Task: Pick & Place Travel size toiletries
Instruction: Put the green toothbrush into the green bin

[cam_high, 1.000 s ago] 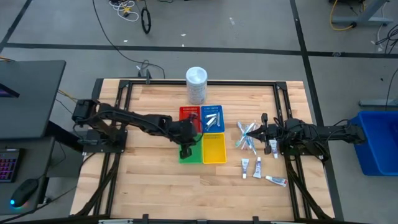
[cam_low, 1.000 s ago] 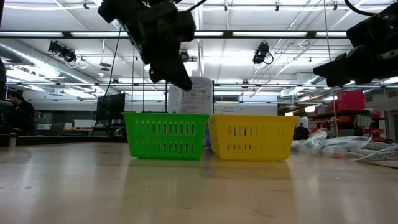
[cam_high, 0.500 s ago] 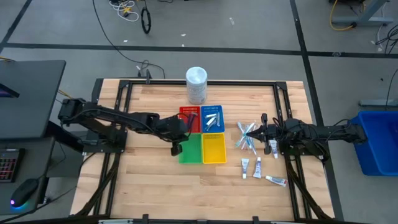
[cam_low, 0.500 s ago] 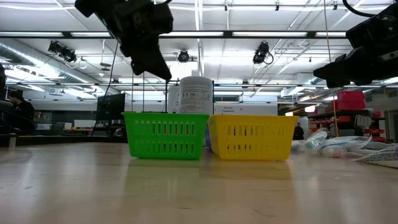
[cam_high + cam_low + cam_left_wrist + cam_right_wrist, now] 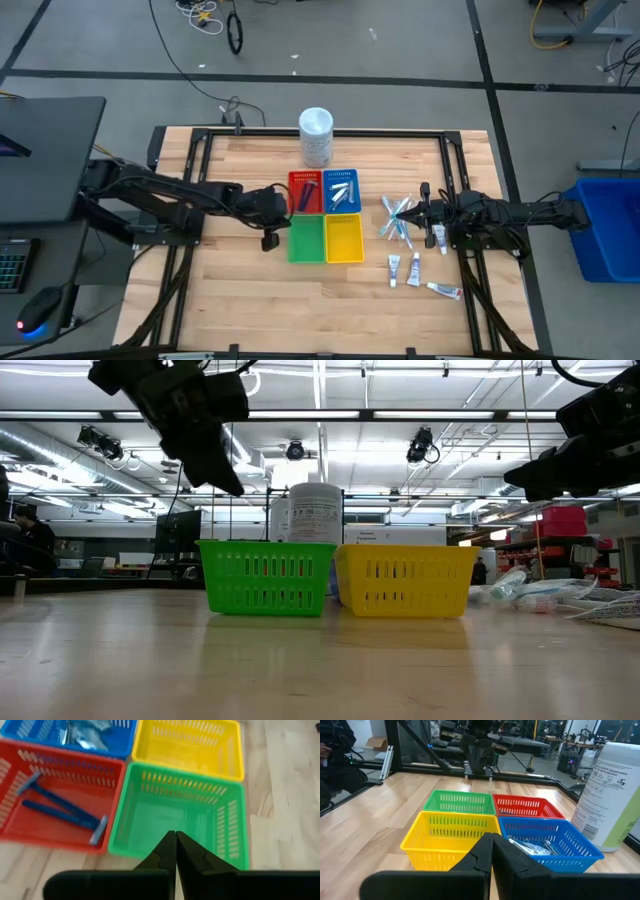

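Observation:
My left gripper [image 5: 268,241] hangs shut above the table, just left of the green tray [image 5: 306,241]; its shut fingers [image 5: 175,842] point at that tray [image 5: 180,817]. Two slim dark-blue sticks [image 5: 60,806] lie in the red tray [image 5: 306,190]. Silvery sachets [image 5: 532,846] lie in the blue tray [image 5: 341,189]. Pale-blue and white sticks [image 5: 397,218] lie heaped on the table right of the trays, with small white tubes [image 5: 404,268] nearer the front. My right gripper [image 5: 418,212] hovers shut beside that heap, holding nothing.
A yellow tray [image 5: 344,238] sits right of the green one. The tall white tub [image 5: 316,136] stands behind the trays near the far edge. A black frame rail [image 5: 455,180] runs along the table's right side. Bare wood lies in front of the trays.
My left gripper has drawn back from above the green tray toward the table's left, rising a little in the low view, and now hangs beside the tray. The right arm and all the items have stayed put.

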`<control>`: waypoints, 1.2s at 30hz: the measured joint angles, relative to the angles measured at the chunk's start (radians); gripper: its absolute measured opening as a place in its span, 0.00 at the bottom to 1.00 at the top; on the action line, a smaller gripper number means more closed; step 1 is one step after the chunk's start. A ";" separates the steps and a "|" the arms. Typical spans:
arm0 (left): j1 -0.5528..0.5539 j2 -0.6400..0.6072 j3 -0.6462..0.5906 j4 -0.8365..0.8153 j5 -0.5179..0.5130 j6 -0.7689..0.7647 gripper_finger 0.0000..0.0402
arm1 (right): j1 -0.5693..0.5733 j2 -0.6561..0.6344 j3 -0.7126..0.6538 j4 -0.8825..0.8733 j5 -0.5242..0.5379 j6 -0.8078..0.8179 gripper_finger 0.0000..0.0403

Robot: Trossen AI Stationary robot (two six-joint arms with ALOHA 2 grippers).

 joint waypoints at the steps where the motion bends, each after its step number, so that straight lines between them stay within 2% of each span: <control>1: 0.000 -0.013 -0.013 -0.004 -0.002 0.000 0.03 | 0.000 0.000 0.000 0.000 0.000 0.000 0.03; 7: 0.000 -0.081 -0.086 -0.005 -0.002 0.018 0.01 | 0.000 0.000 0.000 0.000 0.000 0.000 0.03; 12: 0.000 -0.092 -0.081 -0.001 -0.002 0.025 0.02 | 0.000 0.000 0.000 0.000 0.000 0.000 0.03; 28: -0.001 0.029 0.106 -0.003 0.014 0.069 0.03 | 0.000 0.000 0.000 0.000 0.000 0.000 0.03; 36: -0.002 0.027 0.202 0.006 0.055 0.092 0.12 | 0.000 0.000 0.000 0.000 0.000 0.000 0.03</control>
